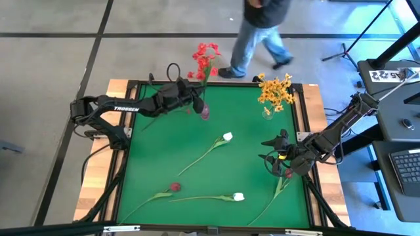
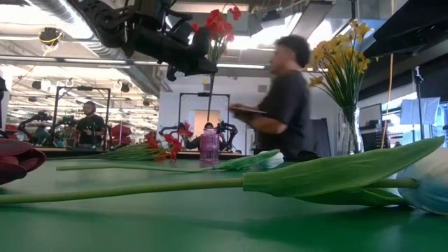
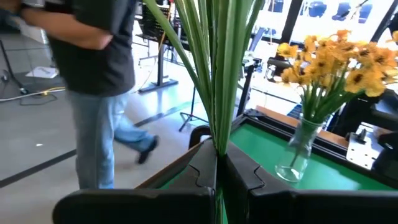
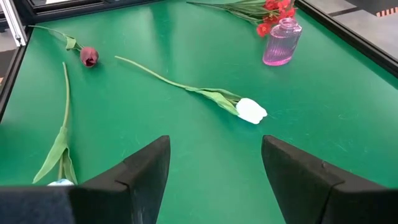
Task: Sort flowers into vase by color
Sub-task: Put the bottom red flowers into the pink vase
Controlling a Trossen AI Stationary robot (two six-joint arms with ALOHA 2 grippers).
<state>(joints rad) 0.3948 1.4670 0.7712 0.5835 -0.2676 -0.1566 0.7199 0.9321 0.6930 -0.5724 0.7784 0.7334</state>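
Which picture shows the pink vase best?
The right wrist view: the pink vase stands whole and unblocked. The low view shows it far off; the high view half hides it under the left gripper; the left wrist view misses it.

A person (image 1: 262, 33) walks the grey floor (image 1: 52, 59) past a desk (image 1: 400, 131).

Green table mat (image 1: 197, 131) with wooden border (image 1: 95, 177). Beyond the mat's far edge, a person (image 1: 262, 29) walks. A keyboard (image 1: 403, 167) sits beside the mat.
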